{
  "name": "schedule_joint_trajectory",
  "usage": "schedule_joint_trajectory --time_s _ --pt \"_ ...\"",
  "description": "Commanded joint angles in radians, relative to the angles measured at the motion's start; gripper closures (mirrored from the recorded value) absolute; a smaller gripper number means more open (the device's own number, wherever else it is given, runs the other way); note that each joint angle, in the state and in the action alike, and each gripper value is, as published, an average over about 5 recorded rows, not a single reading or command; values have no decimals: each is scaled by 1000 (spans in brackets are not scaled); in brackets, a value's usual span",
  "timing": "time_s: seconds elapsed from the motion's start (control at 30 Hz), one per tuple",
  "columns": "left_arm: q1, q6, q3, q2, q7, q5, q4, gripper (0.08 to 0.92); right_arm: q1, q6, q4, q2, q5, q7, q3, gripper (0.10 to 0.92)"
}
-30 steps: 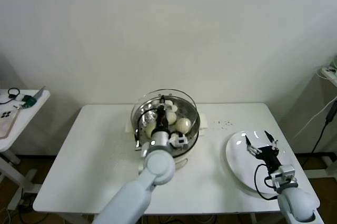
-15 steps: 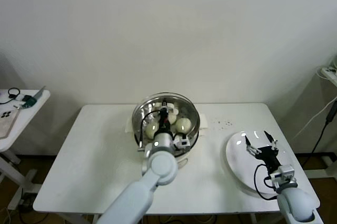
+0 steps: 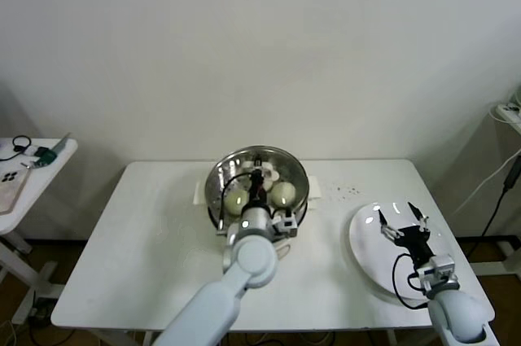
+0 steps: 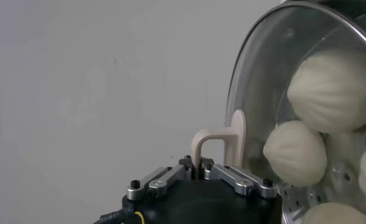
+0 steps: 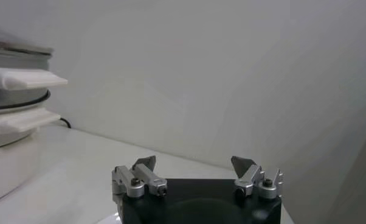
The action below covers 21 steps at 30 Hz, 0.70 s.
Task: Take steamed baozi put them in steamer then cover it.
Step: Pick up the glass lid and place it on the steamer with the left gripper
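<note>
The steamer (image 3: pixel 302 198) stands at the middle back of the white table, with the round glass lid (image 3: pixel 277 159) lying over it. Steamed baozi (image 3: pixel 282 192) show through the glass; in the left wrist view several baozi (image 4: pixel 332 88) sit behind the lid (image 4: pixel 256 79). My left gripper (image 3: pixel 256 177) is above the steamer's middle, shut on the lid's cream handle (image 4: pixel 222 141); it also shows in its own wrist view (image 4: pixel 199 164). My right gripper (image 3: pixel 400 226) hangs open and empty over the flat white plate (image 3: pixel 370 252) at the right; its wrist view (image 5: pixel 195 167) shows the steamer (image 5: pixel 13 91) far off.
A small side table (image 3: pixel 32 159) with loose items stands at the far left. Cables (image 3: pixel 501 191) hang beyond the table's right edge. The white plate lies near the front right corner.
The left gripper has brought the glass lid down a little, from just above the steamer. The right arm has not moved.
</note>
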Motion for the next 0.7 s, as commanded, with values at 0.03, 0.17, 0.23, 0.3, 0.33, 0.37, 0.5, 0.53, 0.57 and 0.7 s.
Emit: schedule_joint_trajectory --time_s 0.03,0.17,0.23,0.3,0.33,0.37,0.5,0.53,0.57,0.7 --pt "8 49 -6 -5 -10 2 4 854 1 2 -1 1 -1 -2 0 203" --pt "11 49 -10 -3 -14 0 2 854 2 3 -2 2 -2 -4 1 203" --pt "15 49 -12 -3 -14 -1 -2 854 2 4 -3 3 -3 -5 1 203" --pt "19 49 -11 -5 -14 0 -7 854 3 5 -4 4 -4 -6 2 203" --pt "20 49 -9 -6 -15 1 -8 854 4 5 -5 4 -4 -7 2 203" --pt "20 49 -7 -7 -15 2 -10 854 4 6 -6 5 -5 -7 2 203" --pt "17 49 -1 -10 -16 5 -8 854 5 6 -6 6 -6 -8 2 203" --pt "17 49 1 -10 -16 6 -8 854 5 6 -6 6 -6 -9 3 203" --pt "16 49 2 -10 -17 6 -7 854 5 7 -6 6 -6 -9 3 203" --pt "18 49 5 -10 -20 7 -3 854 5 8 -7 9 -6 -11 4 203"
